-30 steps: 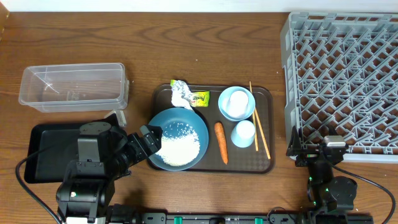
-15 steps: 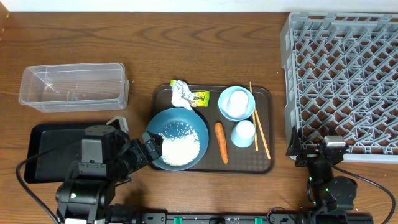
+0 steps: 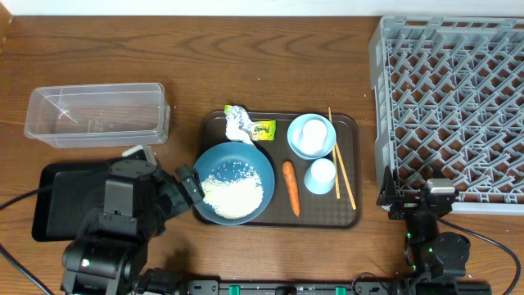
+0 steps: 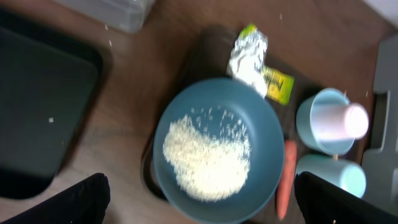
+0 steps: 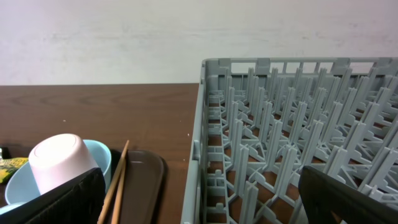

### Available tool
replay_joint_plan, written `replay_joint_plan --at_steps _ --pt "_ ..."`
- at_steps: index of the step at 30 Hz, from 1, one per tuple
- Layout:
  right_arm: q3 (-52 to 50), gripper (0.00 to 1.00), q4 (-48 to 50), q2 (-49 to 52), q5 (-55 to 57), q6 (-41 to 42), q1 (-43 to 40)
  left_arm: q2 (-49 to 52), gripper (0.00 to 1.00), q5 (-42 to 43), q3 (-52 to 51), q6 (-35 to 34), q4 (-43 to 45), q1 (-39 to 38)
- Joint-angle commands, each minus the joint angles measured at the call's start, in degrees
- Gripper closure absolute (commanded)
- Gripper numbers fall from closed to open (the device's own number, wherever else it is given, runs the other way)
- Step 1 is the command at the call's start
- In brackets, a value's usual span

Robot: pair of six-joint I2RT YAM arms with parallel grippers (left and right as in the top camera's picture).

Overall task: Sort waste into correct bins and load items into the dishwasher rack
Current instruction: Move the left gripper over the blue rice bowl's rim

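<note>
Overhead view: the left tool (image 3: 188, 183), jaws wide and empty, is moving high above the left rim of the bowl (image 3: 237, 152) on the brown tray (image 3: 348, 211), its rice (image 3: 233, 192) unsorted. A rim grasp is judged next, for tipping into the tub (image 3: 98, 115) or black tray (image 3: 61, 197) nearby. The right tool (image 3: 416, 195) is parked, jaws apart, beside the bare rack (image 3: 454, 98). A wood-grain desk (image 3: 286, 65) is backed by a white wall (image 5: 124, 37)

Bare table (image 3: 270, 57) behind brown tray (image 3: 323, 215) — grey rack (image 3: 450, 98) blocks right.
</note>
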Motion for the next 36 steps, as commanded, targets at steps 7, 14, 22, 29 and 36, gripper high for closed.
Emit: replay_joint_plan --at_steps 7,14,22,29,36 --pt "-0.07 0.01 -0.24 -0.31 0.17 -0.68 -0.31 1.64 0.02 -2.27 1.07 -5.95 0.50 -0.28" --pt "-0.07 0.01 -0.26 -0.31 0.15 -0.68 -0.31 3.52 0.02 4.44 1.07 -5.35 0.13 -0.28" --pt "-0.07 0.01 -0.24 -0.31 0.17 -0.68 -0.31 9.62 0.02 9.55 1.07 3.19 0.15 -1.81" --pt "-0.07 0.01 -0.24 -0.31 0.17 -0.68 -0.31 16.22 0.02 9.03 1.07 6.25 1.97 -5.09" --pt "-0.07 0.01 -0.24 -0.31 0.17 -0.68 -0.31 23.15 0.03 9.11 1.07 6.25 3.23 -6.67"
